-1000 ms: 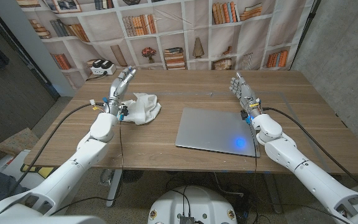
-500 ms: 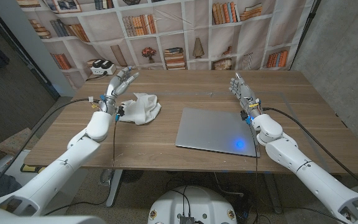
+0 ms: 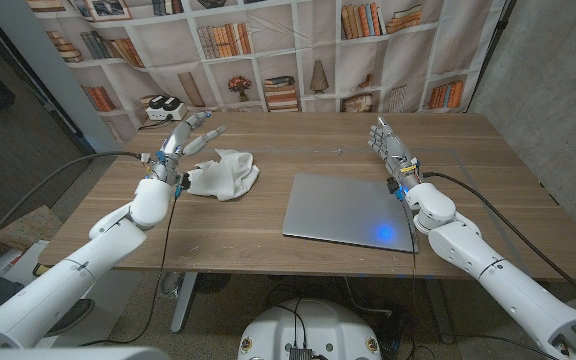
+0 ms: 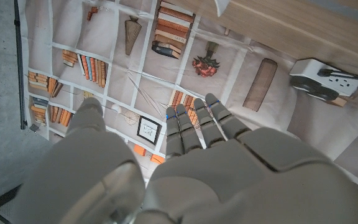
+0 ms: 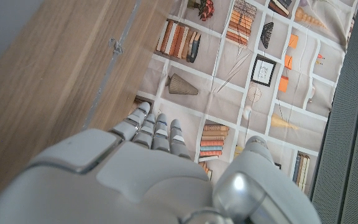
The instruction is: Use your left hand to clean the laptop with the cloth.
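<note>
White cloth lies crumpled on the wooden table left of the closed grey laptop, the left hand raised beside it, fingers spread and empty, right hand likewise spread over the laptop's back right corner.

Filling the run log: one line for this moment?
left hand: open, above cloth | right hand: open | laptop: closed, unwiped

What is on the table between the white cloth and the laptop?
Nothing: the head view shows only bare wooden table between the cloth and the closed laptop.
</note>
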`<control>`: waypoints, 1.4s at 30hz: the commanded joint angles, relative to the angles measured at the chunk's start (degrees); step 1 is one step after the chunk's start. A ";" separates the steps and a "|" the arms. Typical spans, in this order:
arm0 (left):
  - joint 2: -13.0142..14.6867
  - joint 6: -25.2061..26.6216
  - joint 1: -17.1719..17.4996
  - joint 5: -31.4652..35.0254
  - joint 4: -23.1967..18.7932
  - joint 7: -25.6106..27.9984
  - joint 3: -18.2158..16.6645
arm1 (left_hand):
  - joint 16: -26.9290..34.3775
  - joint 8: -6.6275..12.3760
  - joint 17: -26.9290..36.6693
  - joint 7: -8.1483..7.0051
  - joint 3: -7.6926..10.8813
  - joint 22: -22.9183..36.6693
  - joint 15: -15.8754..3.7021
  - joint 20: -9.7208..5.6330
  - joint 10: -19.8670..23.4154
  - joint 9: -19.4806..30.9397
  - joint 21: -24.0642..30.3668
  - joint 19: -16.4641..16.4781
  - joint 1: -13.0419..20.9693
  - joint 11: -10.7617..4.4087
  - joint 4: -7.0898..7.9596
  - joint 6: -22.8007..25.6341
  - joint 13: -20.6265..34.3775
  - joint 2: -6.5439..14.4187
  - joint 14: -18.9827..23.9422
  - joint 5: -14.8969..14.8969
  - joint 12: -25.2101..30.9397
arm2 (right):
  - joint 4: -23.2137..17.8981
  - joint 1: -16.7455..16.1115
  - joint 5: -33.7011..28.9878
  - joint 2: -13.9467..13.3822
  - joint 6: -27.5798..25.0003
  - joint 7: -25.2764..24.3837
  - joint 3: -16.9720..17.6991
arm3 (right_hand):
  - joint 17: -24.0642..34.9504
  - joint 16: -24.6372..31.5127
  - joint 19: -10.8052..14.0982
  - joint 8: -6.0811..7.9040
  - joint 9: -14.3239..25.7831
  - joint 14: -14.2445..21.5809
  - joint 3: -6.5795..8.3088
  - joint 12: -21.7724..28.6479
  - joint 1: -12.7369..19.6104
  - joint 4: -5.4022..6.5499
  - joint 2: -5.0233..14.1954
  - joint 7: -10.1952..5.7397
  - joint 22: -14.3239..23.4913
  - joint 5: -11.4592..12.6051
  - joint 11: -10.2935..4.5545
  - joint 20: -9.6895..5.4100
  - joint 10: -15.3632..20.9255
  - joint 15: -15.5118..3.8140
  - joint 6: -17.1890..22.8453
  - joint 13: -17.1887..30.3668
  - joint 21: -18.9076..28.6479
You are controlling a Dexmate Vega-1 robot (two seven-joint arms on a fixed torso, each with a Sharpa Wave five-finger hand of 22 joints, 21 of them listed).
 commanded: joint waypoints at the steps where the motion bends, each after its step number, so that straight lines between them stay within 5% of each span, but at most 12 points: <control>1: 4.60 8.81 1.83 7.80 -5.62 1.31 0.39 | 0.22 0.49 0.12 0.05 0.12 0.08 -2.93 -2.99 0.84 0.19 0.19 0.72 0.63 0.14 -0.32 0.73 0.24 0.02 0.93 -0.12 0.26 | -0.09 0.81 -0.13 0.13 -1.10 0.27 -0.69 | 0.32 -0.07 0.32 0.09 0.13 0.15 0.10 -0.11 0.68 -0.16 -0.14 -0.14 0.24 0.12 0.26 -0.06 0.10 0.06 0.52 0.26 0.24; 26: 12.44 27.28 2.80 18.05 -18.58 -6.01 2.68 | -1.28 -1.31 0.03 -0.54 -0.21 0.08 -2.92 -2.20 -0.37 0.22 -0.96 0.26 4.19 -0.32 -2.50 -1.07 0.28 -1.79 0.01 -0.12 -1.59 | 1.18 2.34 0.08 0.47 -0.25 1.67 -0.87 | 0.33 -0.12 0.30 0.00 0.15 0.20 0.08 -0.20 0.81 -0.30 0.05 -0.25 0.26 0.09 0.20 0.02 0.20 0.11 0.71 0.28 0.19; 35: 14.43 32.90 1.86 22.13 -21.16 -9.48 4.83 | -1.07 -1.17 0.28 -2.06 -0.19 0.29 -3.72 1.69 2.02 0.38 -0.11 4.56 7.56 -1.80 -3.58 1.94 0.47 -2.09 2.46 0.14 -1.87 | 1.75 2.24 0.18 0.83 -0.33 1.47 -1.03 | 0.34 -0.12 0.30 -0.03 0.15 0.24 0.08 -0.23 0.84 -0.34 0.13 -0.25 0.26 0.08 0.21 0.08 0.22 0.17 0.76 0.28 0.18; 42: 15.11 36.54 0.96 25.88 -22.50 -11.16 6.89 | -1.18 -0.98 0.35 -2.80 -0.24 0.38 -4.03 2.83 2.69 0.42 -0.27 4.66 8.12 -2.25 -3.61 3.19 0.51 -2.04 2.59 0.17 -1.92 | 1.42 1.77 0.35 0.73 -0.48 1.19 -0.91 | 0.34 -0.12 0.27 -0.05 0.15 0.29 0.12 -0.27 0.92 -0.38 0.26 -0.28 0.27 0.09 0.18 0.12 0.19 0.20 0.78 0.29 0.16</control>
